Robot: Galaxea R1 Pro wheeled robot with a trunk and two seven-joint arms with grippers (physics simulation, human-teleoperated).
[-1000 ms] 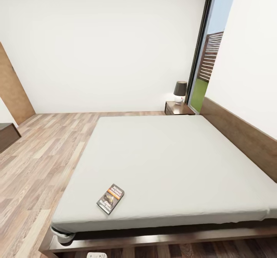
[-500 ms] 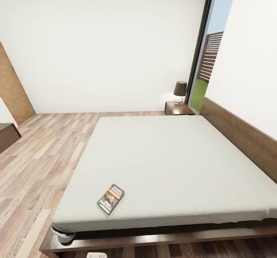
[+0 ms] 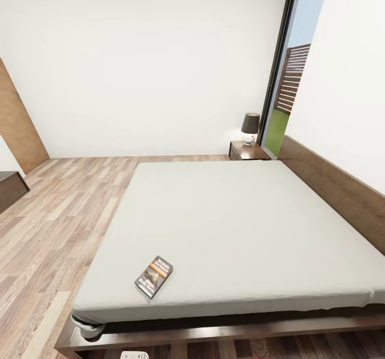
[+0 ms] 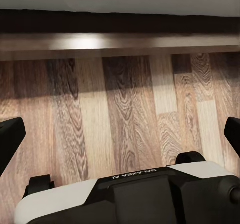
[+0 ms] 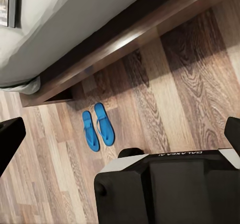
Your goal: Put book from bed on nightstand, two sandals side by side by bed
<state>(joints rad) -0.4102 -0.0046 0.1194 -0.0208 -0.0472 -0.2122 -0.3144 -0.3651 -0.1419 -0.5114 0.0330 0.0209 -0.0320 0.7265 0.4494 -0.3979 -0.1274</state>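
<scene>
Your dark paperback book (image 3: 154, 276) with its orange band lies flat near the bed's (image 3: 235, 230) foot corner. Two bright blue sandals (image 5: 98, 126) sit side by side on the floor (image 5: 165, 114) by that corner. Both grippers' fingers (image 4: 10, 136) (image 5: 9, 139) are spread, released.

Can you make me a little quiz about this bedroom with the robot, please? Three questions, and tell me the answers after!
1. True or false: the book lies on the nightstand.
2. How do the two sandals lie? A) far apart, one on the bed B) side by side on the wood floor near the bed frame's corner C) stacked on the lamp
3. What stands on the nightstand by the window?

Key:
1. False. It lies on the bed, near the mattress's front left corner.
2. B.
3. A lamp with a dark shade.
</scene>
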